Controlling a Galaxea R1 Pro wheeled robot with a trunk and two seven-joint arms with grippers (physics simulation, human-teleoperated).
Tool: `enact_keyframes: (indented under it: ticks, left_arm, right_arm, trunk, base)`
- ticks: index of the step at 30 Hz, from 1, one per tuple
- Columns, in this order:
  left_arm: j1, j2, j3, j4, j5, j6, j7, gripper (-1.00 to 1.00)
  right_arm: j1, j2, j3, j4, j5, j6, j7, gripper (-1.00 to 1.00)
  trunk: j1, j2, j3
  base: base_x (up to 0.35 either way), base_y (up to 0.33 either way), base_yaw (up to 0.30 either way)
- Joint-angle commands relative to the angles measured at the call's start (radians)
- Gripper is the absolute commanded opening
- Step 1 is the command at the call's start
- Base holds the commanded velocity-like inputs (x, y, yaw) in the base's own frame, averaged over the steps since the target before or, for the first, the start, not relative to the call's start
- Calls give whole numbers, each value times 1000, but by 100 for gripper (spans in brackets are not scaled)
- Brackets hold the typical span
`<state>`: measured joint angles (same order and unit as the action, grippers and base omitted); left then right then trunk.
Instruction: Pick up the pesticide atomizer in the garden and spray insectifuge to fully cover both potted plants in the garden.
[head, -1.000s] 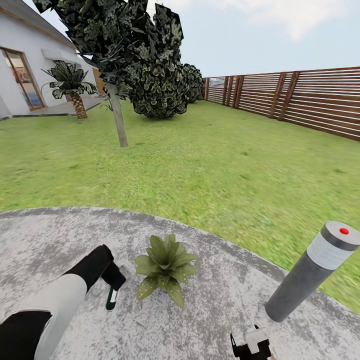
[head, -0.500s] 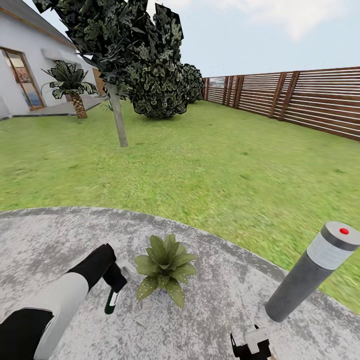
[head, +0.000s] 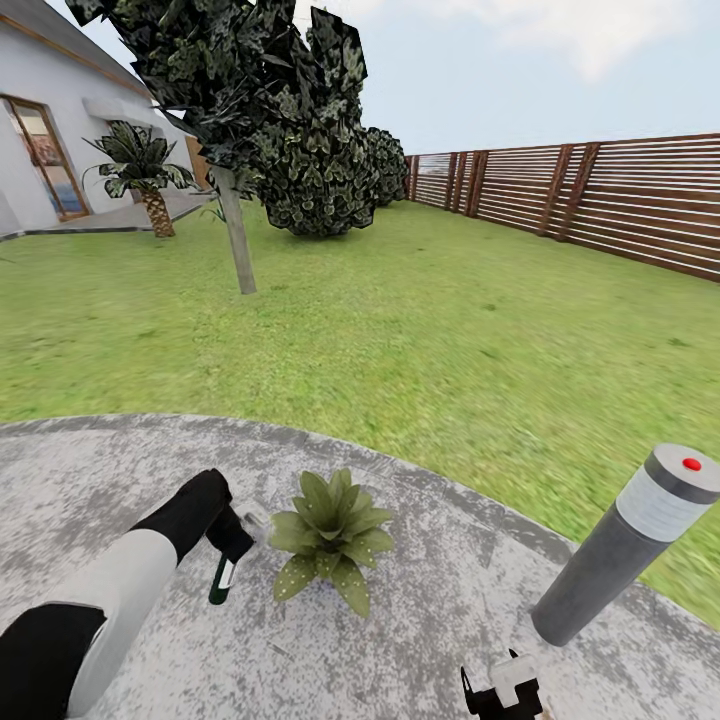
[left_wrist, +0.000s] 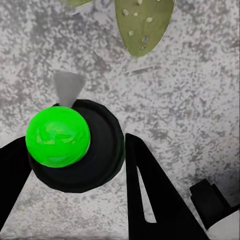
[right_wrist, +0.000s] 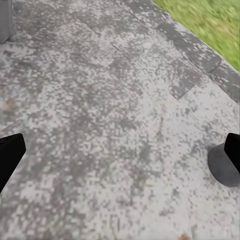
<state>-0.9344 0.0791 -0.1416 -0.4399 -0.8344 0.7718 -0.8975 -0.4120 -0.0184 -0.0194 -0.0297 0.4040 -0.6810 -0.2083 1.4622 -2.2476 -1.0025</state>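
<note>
Fingers (left_wrist: 145, 195) of the left arm pinch the pesticide atomizer (head: 223, 582); right fingers (right_wrist: 11, 152) spread, tips cropped.

A round grey stone patio (head: 100, 470) carries one potted plant (head: 330, 535) and a grey lamp post (head: 625, 545), lawn (head: 420, 330) around it.

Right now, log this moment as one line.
left gripper: holds pesticide atomizer | beside potted plant | right gripper: open | patio
</note>
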Motion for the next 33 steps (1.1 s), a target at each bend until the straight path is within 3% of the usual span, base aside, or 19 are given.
enact_keyframes:
  ticks: [1, 6, 12, 20, 24, 27, 33]
  left_arm:
    - [4, 10, -3, -2, -6, 3, -9, -100]
    - [24, 33, -7, 9, -8, -4, -6, -100]
    - [53, 30, -7, 4, -8, -6, -3, -100]
    - [54, 31, -7, 1, -9, -5, -2, -100]
    - [63, 56, -6, 13, -8, -8, 6, -100]
    - [104, 66, -4, 9, -8, -10, 9, -100]
    - [127, 49, 1, 7, 1, -10, 9, -100]
  right_arm:
    - [-1, 0, -2, 1, 11, -2, -8, 100]
    - [-1, 0, -2, 1, 10, -2, -8, 100]
    - [-1, 0, -2, 1, 10, -2, -8, 100]
    - [-1, 0, -2, 1, 10, -2, -8, 100]
    - [-1, 0, -2, 1, 10, -2, -8, 100]
    - [-1, 0, -2, 1, 10, -2, -8, 100]
    - [-1, 0, -2, 1, 10, -2, -8, 100]
  trunk:
    - [0, 0, -1]
    - [0, 0, -1]
    - [0, 0, -1]
    - [0, 0, -1]
    - [0, 0, -1]
    - [0, 0, -1]
    - [0, 0, -1]
  base:
    - [0, 0, 0]
    - [0, 0, 0]
    - [6, 7, -106]
    - [177, 215, -160]
    - [114, 192, -5]
    - [19, 36, -1]
    - [1, 3, 0]
